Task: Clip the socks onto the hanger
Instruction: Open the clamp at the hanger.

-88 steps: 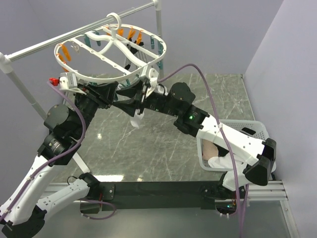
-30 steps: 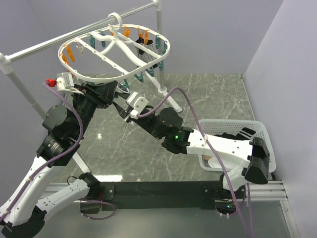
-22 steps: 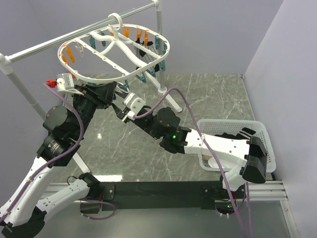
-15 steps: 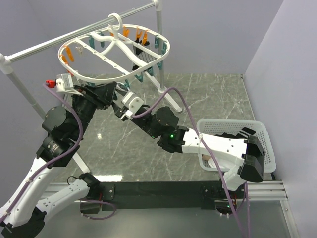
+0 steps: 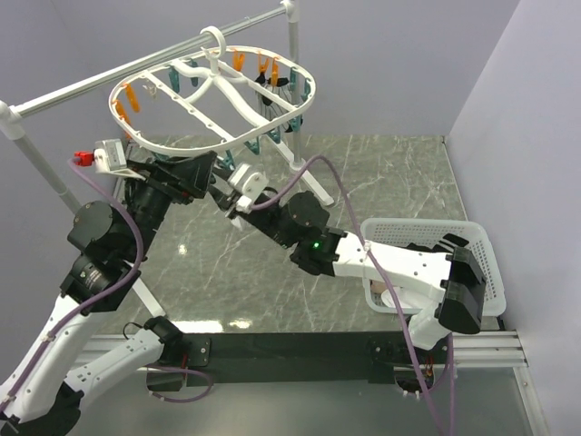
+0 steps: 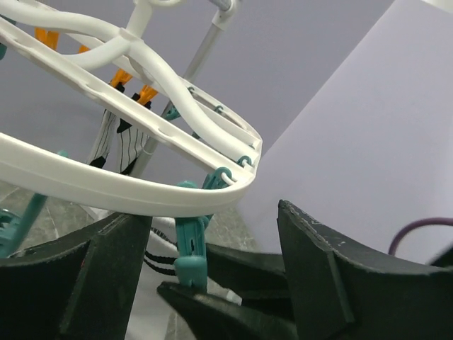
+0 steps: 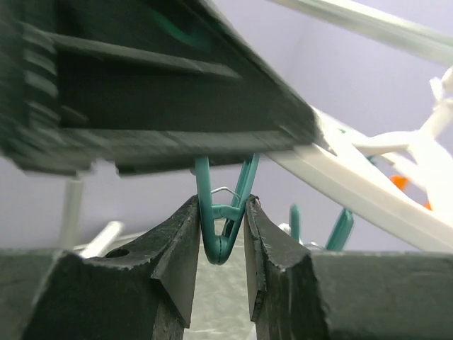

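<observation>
Under the rim of the large white oval plastic hanger [image 6: 106,185], upper centre, the right gripper [image 7: 221,212] pinches a teal plastic clip [image 7: 223,241], apparently to spread it, the left gripper [image 6: 211,241] gaping wide; a striped sock [image 6: 124,145] hangs clipped behind.

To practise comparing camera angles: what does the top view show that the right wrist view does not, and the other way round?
Only the top view: the left arm and right arm whole, and the basket at the right. Only the right wrist view: one teal clip close up, pinched between the right fingers. Both: the white hanger and its teal clips.
</observation>
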Tool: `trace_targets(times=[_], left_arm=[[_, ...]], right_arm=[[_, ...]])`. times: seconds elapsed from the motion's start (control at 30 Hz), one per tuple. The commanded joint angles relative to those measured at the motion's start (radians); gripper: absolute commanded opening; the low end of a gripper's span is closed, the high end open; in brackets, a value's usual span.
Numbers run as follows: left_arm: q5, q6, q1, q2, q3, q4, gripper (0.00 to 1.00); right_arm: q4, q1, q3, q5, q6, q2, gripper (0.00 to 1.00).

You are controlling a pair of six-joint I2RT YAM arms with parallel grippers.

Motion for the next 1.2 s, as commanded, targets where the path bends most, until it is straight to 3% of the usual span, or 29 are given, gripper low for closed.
trace_targets(times=[0.0, 0.13, 0.57, 1.17], left_arm=[[0.0, -0.006, -0.002, -0.032, -0.002, 0.031, 0.77], [0.04, 0.002, -0.002, -0.043, -0.011, 0.038, 0.76], [0.168, 0.049, -0.002, -0.035, -0.08, 0.137, 0.74], [0.307, 0.103, 0.006, -0.037, -0.138, 0.268, 0.69]], right_arm=[[0.023, -0.072, -0.022, -0.194, 0.206, -0.092, 0.3], [-0.052, -0.131, 0.013, -0.367, 0.325, -0.105, 0.3], [-0.037, -0.249, 0.038, -0.677, 0.662, -0.096, 0.3], [-0.051, -0.324, 0.11, -0.887, 0.915, -0.061, 0.29]])
